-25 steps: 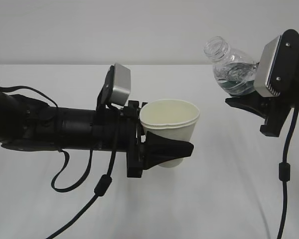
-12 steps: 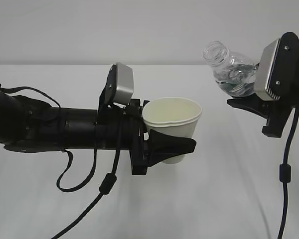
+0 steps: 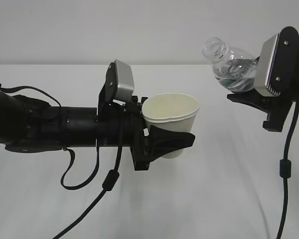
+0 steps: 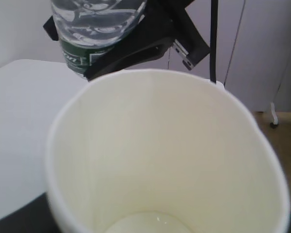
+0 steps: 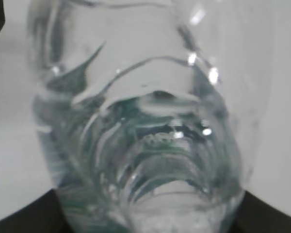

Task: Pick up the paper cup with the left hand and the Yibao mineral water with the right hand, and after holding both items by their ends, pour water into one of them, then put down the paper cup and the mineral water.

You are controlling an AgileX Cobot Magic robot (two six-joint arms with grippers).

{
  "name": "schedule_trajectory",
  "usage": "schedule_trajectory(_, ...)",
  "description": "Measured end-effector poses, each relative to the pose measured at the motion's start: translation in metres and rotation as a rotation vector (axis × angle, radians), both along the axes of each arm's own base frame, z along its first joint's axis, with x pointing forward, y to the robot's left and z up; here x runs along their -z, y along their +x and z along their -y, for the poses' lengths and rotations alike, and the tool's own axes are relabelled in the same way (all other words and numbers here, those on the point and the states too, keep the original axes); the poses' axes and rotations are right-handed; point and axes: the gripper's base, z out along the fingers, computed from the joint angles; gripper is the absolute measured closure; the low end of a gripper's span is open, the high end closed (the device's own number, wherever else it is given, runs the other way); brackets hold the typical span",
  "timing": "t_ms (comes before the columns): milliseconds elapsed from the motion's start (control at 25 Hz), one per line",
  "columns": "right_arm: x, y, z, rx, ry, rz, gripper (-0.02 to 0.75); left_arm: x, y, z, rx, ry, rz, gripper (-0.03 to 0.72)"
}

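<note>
I have the paper cup (image 3: pixel 171 124) up in the air over the white table (image 3: pixel 224 199), roughly above the middle of the surface, held upright with its rim level and its mouth open to the ceiling. The left hand (image 3: pixel 167 142) is clamped on the cup's lower half, one black finger (image 3: pixel 172 141) wrapping across the front wall below a faint crease line. From the left wrist view the cup (image 4: pixel 169 155) fills nearly everything; its cream inside looks dry on the walls, and a pale patch at the very bottom may be a little water (too blurred for me to be sure). Up and to the right, well apart from the cup, the Yibao mineral water (image 3: pixel 229 67) hangs tilted, its uncapped neck pointing up and left toward the cup's side, water pooled in the lower body. The right hand (image 3: pixel 249 94) grips the bottle by its base end, a black jaw showing under it and the grey panel (image 3: pixel 267 64) of the wrist camera covering the rest. In the right wrist view I see the bottle's clear body (image 5: pixel 145 145) close up, with green tints through the plastic. The left wrist view catches the green label band (image 4: pixel 82 53) above the cup's rim. A black cable (image 3: pixel 284 169) drops from the right hand toward the table's near edge.
</note>
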Motion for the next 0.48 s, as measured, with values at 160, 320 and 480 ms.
schedule_trajectory(160,0.001,-0.001,-0.004,-0.008,-0.022,0.002,0.339,0.000,-0.004,0.004,0.015,0.000,0.005,0.253)
schedule_trajectory(320,0.001,-0.001,-0.015,-0.011,-0.070,0.013,0.339,0.000,-0.005,0.006,0.021,0.000,0.007,0.253)
schedule_trajectory(480,0.001,-0.001,-0.016,-0.013,-0.074,0.014,0.339,0.000,-0.005,0.006,0.018,-0.002,0.006,0.253)
